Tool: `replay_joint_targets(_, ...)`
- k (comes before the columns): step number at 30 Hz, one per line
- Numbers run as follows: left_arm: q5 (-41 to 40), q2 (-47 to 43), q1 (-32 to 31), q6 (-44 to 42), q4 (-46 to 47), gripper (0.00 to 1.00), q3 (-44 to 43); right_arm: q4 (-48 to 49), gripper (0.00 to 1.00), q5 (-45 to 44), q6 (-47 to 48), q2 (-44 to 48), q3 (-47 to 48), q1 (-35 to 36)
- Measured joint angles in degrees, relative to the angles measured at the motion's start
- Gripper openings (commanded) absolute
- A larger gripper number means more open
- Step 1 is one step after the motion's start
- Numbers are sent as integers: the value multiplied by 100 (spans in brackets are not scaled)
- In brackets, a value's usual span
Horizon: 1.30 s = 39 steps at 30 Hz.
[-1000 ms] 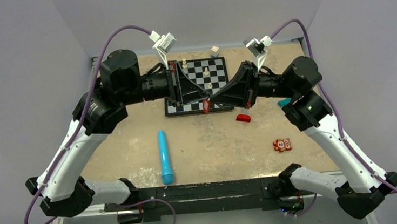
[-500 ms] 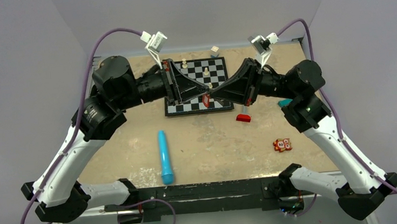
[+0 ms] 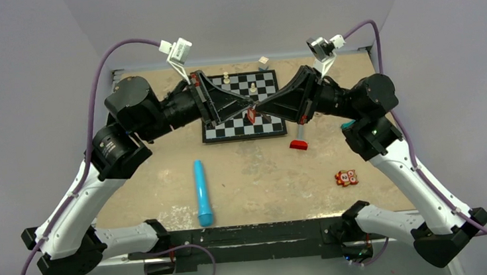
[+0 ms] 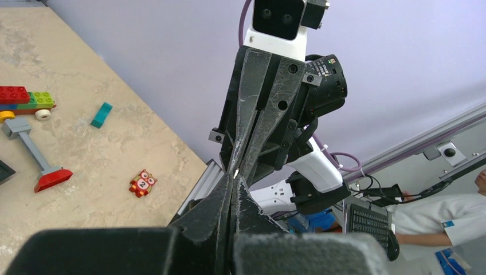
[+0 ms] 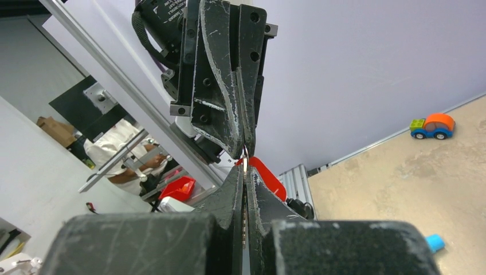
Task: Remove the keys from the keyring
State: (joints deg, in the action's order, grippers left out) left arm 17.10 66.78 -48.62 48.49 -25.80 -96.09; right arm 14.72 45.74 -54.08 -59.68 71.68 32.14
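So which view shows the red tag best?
Right wrist: the tag is large, mid-frame, partly behind the fingers. Top shows only a small red spot against the chessboard; left wrist hides it.

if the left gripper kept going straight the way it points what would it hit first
The right gripper: the shut tips meet nose to nose, with the keyring hanging at that joint.

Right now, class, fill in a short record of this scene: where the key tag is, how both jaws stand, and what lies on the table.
key tag: red key tag aloft over the chessboard, where the two arms' tips meet
left jaws: shut
right jaws: shut on a thin metal sliver
table: blue cylinder, red block-headed toy, orange owl toy
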Motion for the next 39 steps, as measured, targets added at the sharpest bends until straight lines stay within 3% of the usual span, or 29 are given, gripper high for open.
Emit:
replay_joint_targets(28,109,317,-33,-411,-356,0,-452,-120,1,57,70,-33,63,-39)
replay_joint_targets(31,111,341,-33,-474,-426,0,-505,-181,26,55,122,-31,70,-39)
replay_joint_targets(34,232,446,-72,-511,-540,0,-636,-275,58,44,184,-31,76,-39)
replay_joint_targets(36,321,507,-103,-549,-551,0,-748,-452,69,26,289,-42,83,-63)
replay_joint_targets(39,382,581,-131,-623,-664,0,-824,-557,76,26,376,-59,136,-35)
